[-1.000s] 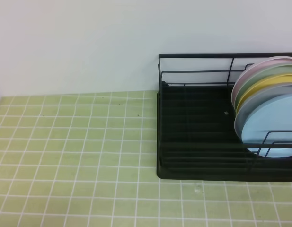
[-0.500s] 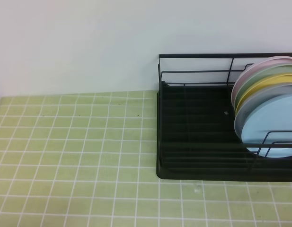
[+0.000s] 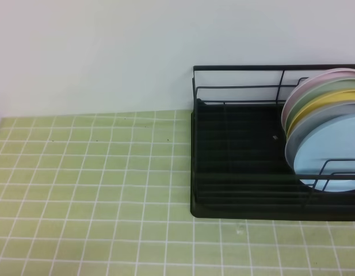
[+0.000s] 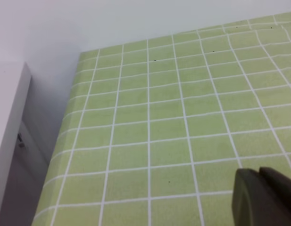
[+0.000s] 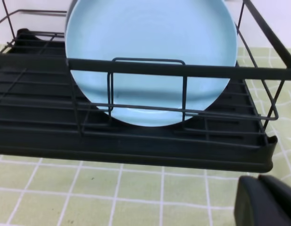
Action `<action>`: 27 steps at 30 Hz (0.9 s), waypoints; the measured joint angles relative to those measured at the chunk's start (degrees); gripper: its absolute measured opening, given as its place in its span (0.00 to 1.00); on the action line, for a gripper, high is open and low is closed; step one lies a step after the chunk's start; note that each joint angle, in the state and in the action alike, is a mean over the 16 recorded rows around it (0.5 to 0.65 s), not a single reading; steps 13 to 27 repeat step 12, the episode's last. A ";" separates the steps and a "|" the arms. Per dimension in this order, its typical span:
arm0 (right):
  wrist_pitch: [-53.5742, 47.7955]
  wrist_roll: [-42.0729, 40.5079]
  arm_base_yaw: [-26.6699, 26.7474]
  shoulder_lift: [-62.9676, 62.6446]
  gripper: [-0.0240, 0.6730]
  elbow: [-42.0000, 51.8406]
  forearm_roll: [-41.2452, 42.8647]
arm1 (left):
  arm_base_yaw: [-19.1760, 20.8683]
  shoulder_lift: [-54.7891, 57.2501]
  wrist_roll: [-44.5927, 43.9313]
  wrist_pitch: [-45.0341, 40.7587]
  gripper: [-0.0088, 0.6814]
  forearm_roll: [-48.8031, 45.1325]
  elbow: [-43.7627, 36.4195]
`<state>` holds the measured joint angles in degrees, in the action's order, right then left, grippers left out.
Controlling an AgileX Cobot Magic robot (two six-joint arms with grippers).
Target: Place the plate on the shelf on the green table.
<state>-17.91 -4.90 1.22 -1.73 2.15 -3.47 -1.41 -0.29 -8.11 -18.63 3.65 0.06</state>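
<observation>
In the high view the shelf (image 3: 240, 167) runs off the right edge, so its far end goes unseen, and the plate (image 3: 332, 158) is cut there too, its lower part crossed by wire. Behind it the rims of a grey plate, a yellow plate (image 3: 324, 103), a green plate (image 3: 321, 90) and a pink plate (image 3: 315, 80) show. Each wrist view catches just a dark corner of its claw: the left claw (image 4: 264, 197) and the right claw (image 5: 265, 201), both clipped by the bottom edge. The plate's top is cut off in the right wrist view.
</observation>
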 joint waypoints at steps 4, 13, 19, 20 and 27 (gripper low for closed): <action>-0.14 -0.01 0.02 0.00 0.03 0.00 0.01 | 0.00 0.00 0.00 0.00 0.01 0.00 0.00; -0.23 -0.01 0.02 0.00 0.03 0.00 0.01 | 0.00 0.00 0.00 0.00 0.01 0.00 0.00; -0.23 -0.01 0.02 0.00 0.03 0.00 0.01 | 0.00 0.00 0.00 0.00 0.01 0.00 0.00; -0.23 -0.01 0.02 0.00 0.03 0.00 0.01 | 0.00 0.00 0.00 0.00 0.01 0.00 0.00; -0.23 -0.01 0.02 0.00 0.03 0.00 0.01 | 0.00 0.00 0.00 0.00 0.01 0.00 0.00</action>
